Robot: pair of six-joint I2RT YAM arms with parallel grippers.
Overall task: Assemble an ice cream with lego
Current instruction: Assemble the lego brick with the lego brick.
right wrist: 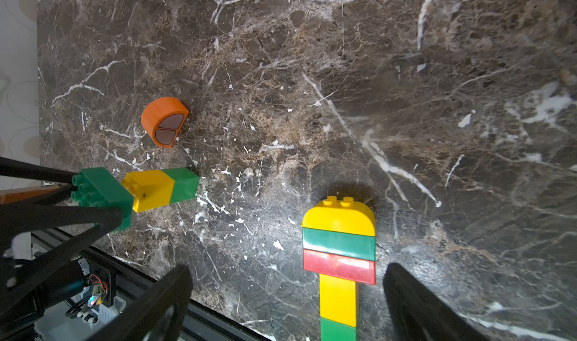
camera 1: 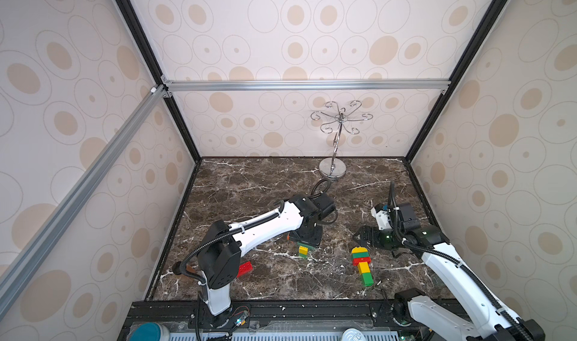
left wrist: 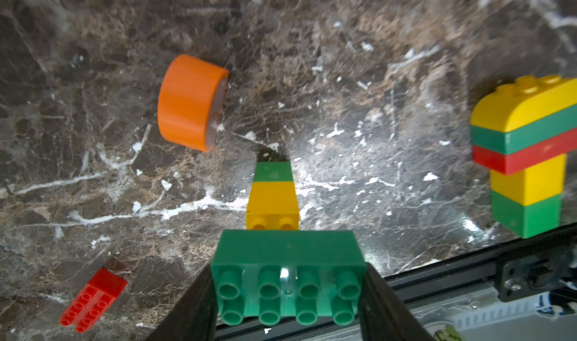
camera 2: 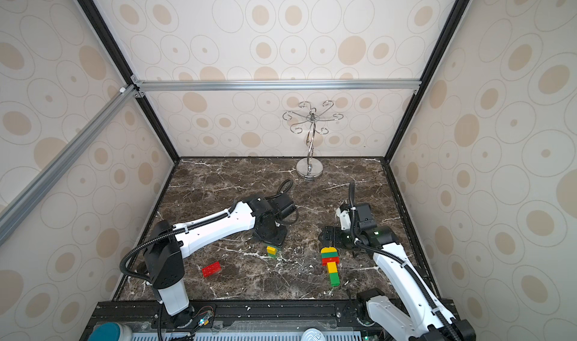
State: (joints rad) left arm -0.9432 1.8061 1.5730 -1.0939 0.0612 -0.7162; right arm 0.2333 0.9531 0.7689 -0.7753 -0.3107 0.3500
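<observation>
Largest of all, a dark marble table [camera 1: 249, 180], with a silver hooked stand [camera 1: 332, 168] upright near the back wall. Then the left gripper [left wrist: 288, 280], closed on a green oblong brick [left wrist: 285, 245] by its two short ends, studs facing the wrist camera. Next the right gripper [right wrist: 287, 267], spread wide and empty, hanging near the domed end of the assembled ice cream [camera 1: 360, 259], not touching it as far as visible. Assembled ice cream lying flat at the front right of the table — yellow dome, green layer, red layer, then a yellow and a green square as the stem. Held green brick just over a small stack [camera 1: 302, 251], upright, yellow square on green square, near the middle of the table — cannot tell whether touching or apart. A red oblong brick [camera 1: 244, 269] alone at the front left, well apart from the rest. Smallest, an orange half-round piece [left wrist: 187, 102] on its side, close beside the small stack.
</observation>
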